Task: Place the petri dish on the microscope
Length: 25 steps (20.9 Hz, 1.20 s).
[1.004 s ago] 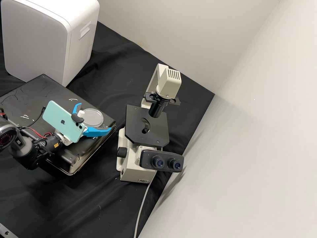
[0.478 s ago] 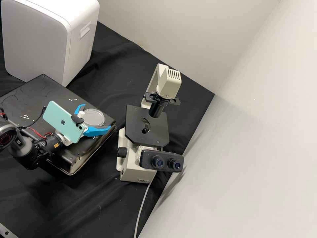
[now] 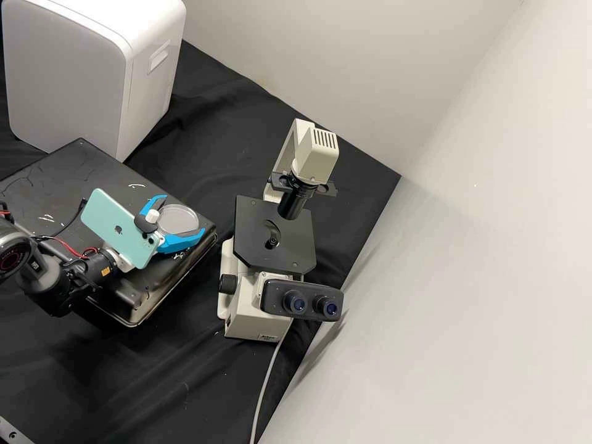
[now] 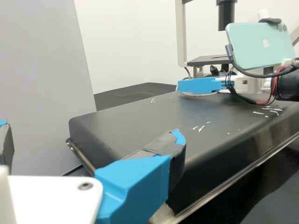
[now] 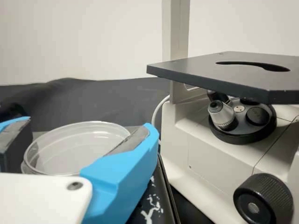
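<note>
A clear round petri dish (image 3: 177, 218) lies on the near right corner of a flat black box (image 3: 61, 179), left of the microscope (image 3: 265, 308). My right gripper (image 3: 180, 217) is shut on the petri dish, one blue finger on each side of its rim. In the right wrist view the dish (image 5: 74, 147) sits between the fingers (image 5: 126, 154), with the microscope's black stage (image 5: 233, 74) higher and just beyond it. My left gripper (image 4: 88, 130) stands open and empty at the box's far end, looking along the box top (image 4: 154, 121) at the right gripper (image 4: 201, 85).
A mint green phone (image 3: 120, 228) is mounted on the right arm's wrist. A large white appliance (image 3: 86, 68) stands at the back left. The microscope's condenser (image 3: 295, 197) hangs over the stage (image 3: 274, 231), and its cable (image 3: 265, 382) trails toward the bench's front edge. A pale wall (image 3: 481, 246) borders the right.
The right gripper's fingers, wide apart around the petri dish a second ago, have closed onto its rim. The dish and the arm stay where they were.
</note>
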Each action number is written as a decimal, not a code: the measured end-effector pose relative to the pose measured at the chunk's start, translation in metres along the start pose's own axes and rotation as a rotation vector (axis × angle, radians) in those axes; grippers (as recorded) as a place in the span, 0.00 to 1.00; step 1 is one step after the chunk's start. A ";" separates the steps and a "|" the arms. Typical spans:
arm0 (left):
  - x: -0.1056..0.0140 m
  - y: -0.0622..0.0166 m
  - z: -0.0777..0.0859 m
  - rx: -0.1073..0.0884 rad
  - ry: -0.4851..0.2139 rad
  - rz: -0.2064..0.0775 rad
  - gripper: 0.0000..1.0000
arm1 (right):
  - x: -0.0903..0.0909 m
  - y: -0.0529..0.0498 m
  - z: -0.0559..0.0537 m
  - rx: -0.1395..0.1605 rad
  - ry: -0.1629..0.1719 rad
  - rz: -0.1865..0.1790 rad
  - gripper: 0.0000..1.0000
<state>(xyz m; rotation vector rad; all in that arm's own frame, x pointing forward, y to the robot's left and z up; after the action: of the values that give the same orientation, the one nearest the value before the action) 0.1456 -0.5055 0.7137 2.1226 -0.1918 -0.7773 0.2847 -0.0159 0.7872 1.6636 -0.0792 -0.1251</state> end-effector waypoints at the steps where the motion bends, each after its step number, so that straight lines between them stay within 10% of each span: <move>1: 0.000 0.0000 0.000 0.000 0.000 0.000 1.00 | 0.000 0.001 0.000 0.006 0.001 -0.001 0.00; 25: 0.000 0.0000 0.000 0.000 0.000 0.000 1.00 | -0.004 0.010 -0.005 0.047 0.031 0.020 0.00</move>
<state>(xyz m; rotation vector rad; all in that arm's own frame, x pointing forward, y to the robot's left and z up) 0.1456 -0.5055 0.7137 2.1226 -0.1918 -0.7773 0.2815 -0.0113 0.7975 1.7110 -0.0758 -0.0833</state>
